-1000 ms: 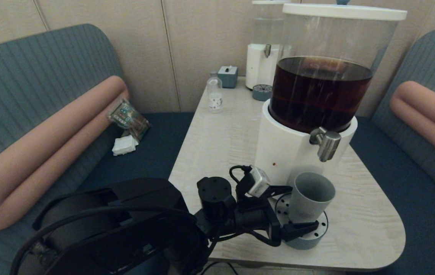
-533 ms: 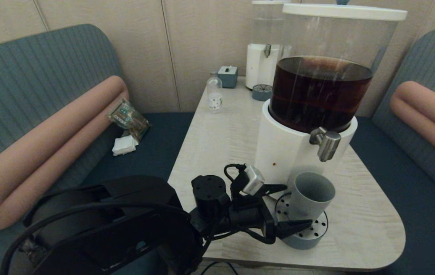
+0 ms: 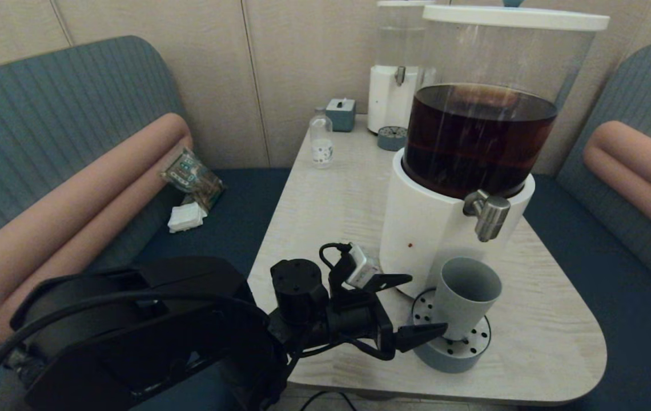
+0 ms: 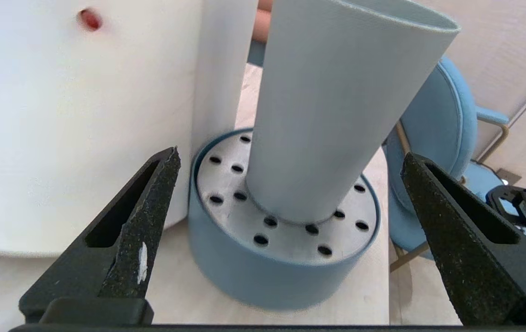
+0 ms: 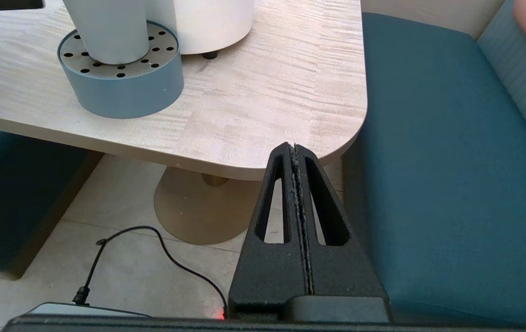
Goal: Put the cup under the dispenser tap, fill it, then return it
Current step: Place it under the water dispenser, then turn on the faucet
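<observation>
Both fingers of the left pincer point(image 4: 290, 161) stand spread wide, gripping nothing, just short of the cup point(image 3: 465, 294). That cup sits upright on the drip tray point(image 3: 477, 348) beneath the tap point(image 3: 488, 214). Right pincer point(image 5: 296, 152): closed, empty, below the bench point(image 3: 331, 205) edge.

The cup point(image 3: 464, 295), a plain grey-green tapered tumbler, stands upright on a perforated drip tray point(image 3: 471, 352). The dispenser tap point(image 3: 488, 214), brushed steel, points down directly above it.

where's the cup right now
In the head view the cup stands upright on the perforated drip tray, below the dispenser tap, near the table's front edge.
</observation>
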